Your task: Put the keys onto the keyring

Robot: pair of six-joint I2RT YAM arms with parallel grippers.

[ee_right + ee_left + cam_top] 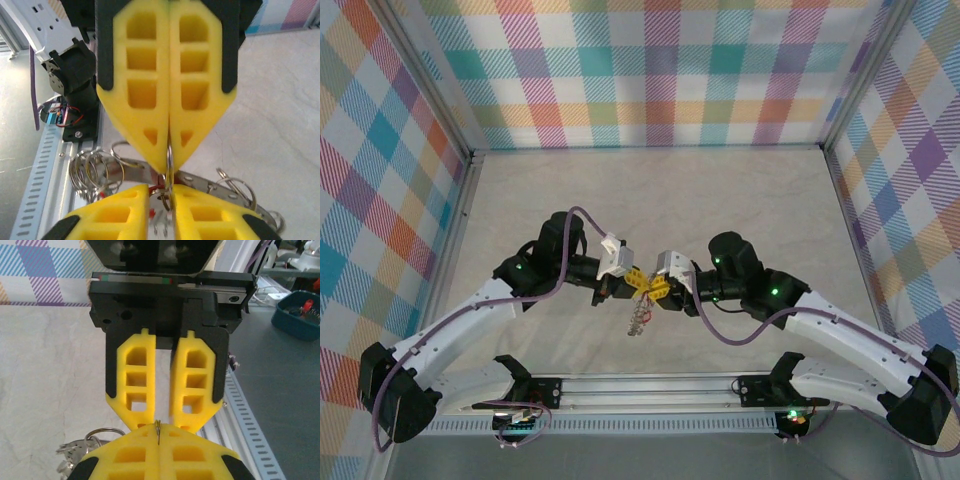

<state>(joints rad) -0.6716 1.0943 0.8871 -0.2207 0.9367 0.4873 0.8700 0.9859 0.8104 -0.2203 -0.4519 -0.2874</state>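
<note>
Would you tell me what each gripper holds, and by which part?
The left gripper is shut on the grey coiled-metal keyring, pinching a thin wire edge at its tip. Whether the right gripper grips it cannot be told.

No legible text, label, brand mark, number or sign can be read in any view.

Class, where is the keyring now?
In the top view the keyring hangs near the middle of the table, just on the near side of where the left gripper and right gripper meet; the left gripper pinches one of its loops.
</note>
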